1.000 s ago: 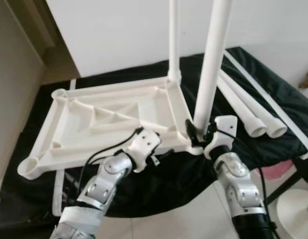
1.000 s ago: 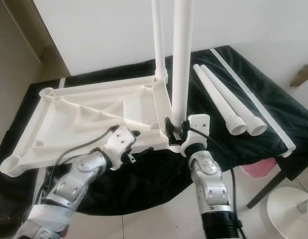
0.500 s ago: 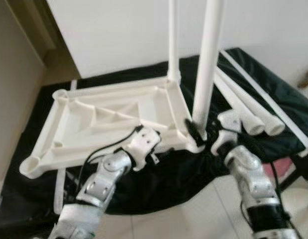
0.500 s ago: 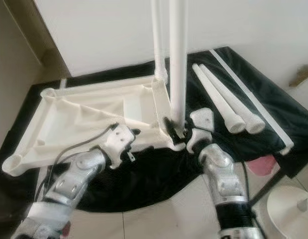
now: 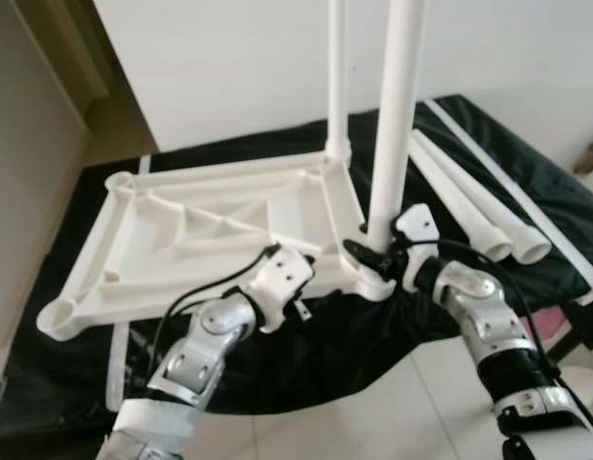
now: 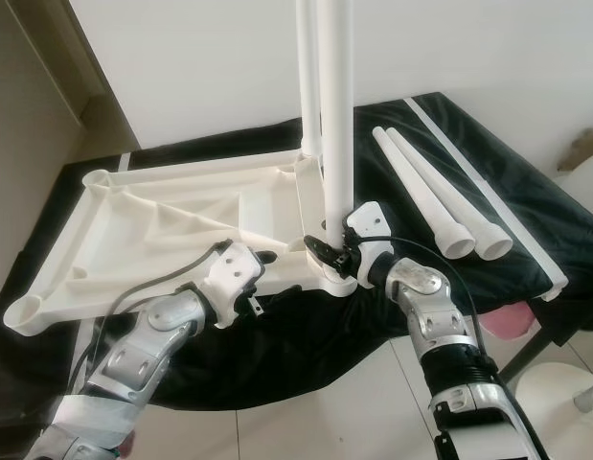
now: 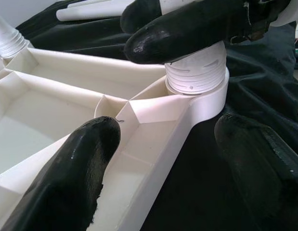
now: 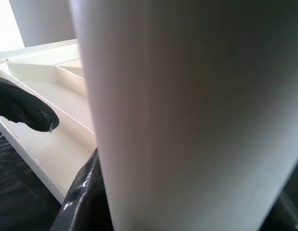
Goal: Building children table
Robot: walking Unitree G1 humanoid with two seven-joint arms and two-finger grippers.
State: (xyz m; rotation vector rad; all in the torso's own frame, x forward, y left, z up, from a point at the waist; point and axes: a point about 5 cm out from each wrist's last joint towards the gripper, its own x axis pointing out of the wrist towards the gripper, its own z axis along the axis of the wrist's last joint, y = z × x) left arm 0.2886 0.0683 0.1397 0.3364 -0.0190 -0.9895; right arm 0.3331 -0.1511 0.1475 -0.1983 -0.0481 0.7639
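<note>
A white plastic table top (image 5: 200,206) lies upside down on a black cloth. Two white legs stand upright in its right-hand corner sockets: the far leg (image 5: 337,77) and the near leg (image 5: 397,115). My right gripper (image 5: 371,253) reaches in from the right and is shut on the near leg just above its ribbed collar (image 7: 197,77). The leg's shaft (image 8: 187,115) is very close in the right wrist view. My left gripper (image 6: 264,261) is open at the top's near rim (image 7: 153,159), with one finger (image 7: 67,183) inside the rim and the other outside over the cloth.
Two loose white legs (image 5: 468,206) lie on the cloth to the right, with a long white strip (image 5: 526,187) beyond them. The cloth's front edge hangs over a tiled floor. A pink object (image 6: 507,321) and a white round base (image 6: 564,393) sit low on the right.
My right arm has swung round to the right of the near leg and its wrist has turned, with the fingers still at the leg's base. The left arm has barely moved.
</note>
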